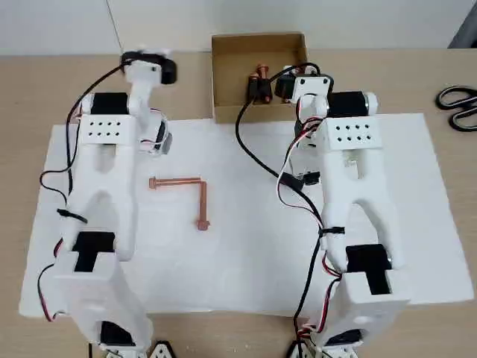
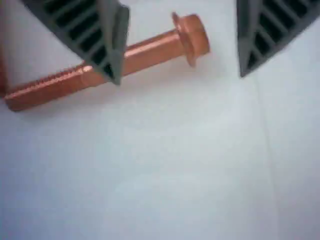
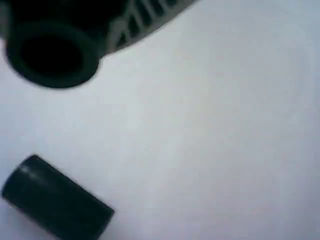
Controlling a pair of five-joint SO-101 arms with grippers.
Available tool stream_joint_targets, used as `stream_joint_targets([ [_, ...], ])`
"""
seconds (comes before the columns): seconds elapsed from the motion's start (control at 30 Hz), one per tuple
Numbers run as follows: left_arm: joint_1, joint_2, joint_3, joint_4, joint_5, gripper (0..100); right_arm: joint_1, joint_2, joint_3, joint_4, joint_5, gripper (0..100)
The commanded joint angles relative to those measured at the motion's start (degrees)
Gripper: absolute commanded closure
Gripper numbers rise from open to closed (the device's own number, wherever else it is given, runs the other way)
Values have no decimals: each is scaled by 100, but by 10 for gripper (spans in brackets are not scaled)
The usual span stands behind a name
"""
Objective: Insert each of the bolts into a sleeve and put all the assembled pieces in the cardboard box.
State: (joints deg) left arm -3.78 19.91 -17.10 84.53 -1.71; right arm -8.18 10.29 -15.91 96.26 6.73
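Two copper bolts lie on the white sheet (image 1: 246, 246): one (image 1: 177, 180) lies crosswise, the other (image 1: 202, 205) points toward the near edge. My left gripper (image 2: 180, 77) hangs open just above the crosswise bolt (image 2: 115, 62), one grey finger (image 2: 100, 35) crossing its shank and the flanged head (image 2: 192, 32) between the jaws. My right gripper (image 1: 302, 145) is shut on a black sleeve (image 3: 50, 55), held against a ribbed grey finger (image 3: 145, 20). A second black sleeve (image 3: 55, 205) lies on the sheet below it. The cardboard box (image 1: 223, 74) at the back holds assembled pieces (image 1: 258, 86).
Scissors (image 1: 458, 107) lie on the wooden table (image 1: 30, 89) at the far right, off the sheet. Black cables (image 1: 261, 164) trail from the right arm across the sheet's middle. The sheet is bare toward the near edge between the two arm bases.
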Motion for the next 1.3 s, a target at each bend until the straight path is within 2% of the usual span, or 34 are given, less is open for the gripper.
stream_joint_targets([
  [0.0, -105, -53, -251, 246, 1187, 855, 22, -356, -18, 22, -9, 995],
  [0.13, 9, -246, -312, 501, 2602, 855, 22, -356, -9, 40, -9, 995],
  [0.33, 167, -387, -286, 993, 3174, 855, 22, -391, 44, 48, -18, 995],
  [0.5, 167, -352, -40, 1011, 5037, 853, 13, -400, 316, 31, -18, 995],
  [0.57, 211, -281, 75, 888, 5556, 852, 13, -400, 325, 31, -18, 995],
  [0.9, 422, 712, 127, 615, 6796, 855, 13, -400, 325, 31, -18, 995],
  [1.27, 378, 1284, 127, 343, 7165, 855, 13, -400, 325, 31, -18, 995],
])
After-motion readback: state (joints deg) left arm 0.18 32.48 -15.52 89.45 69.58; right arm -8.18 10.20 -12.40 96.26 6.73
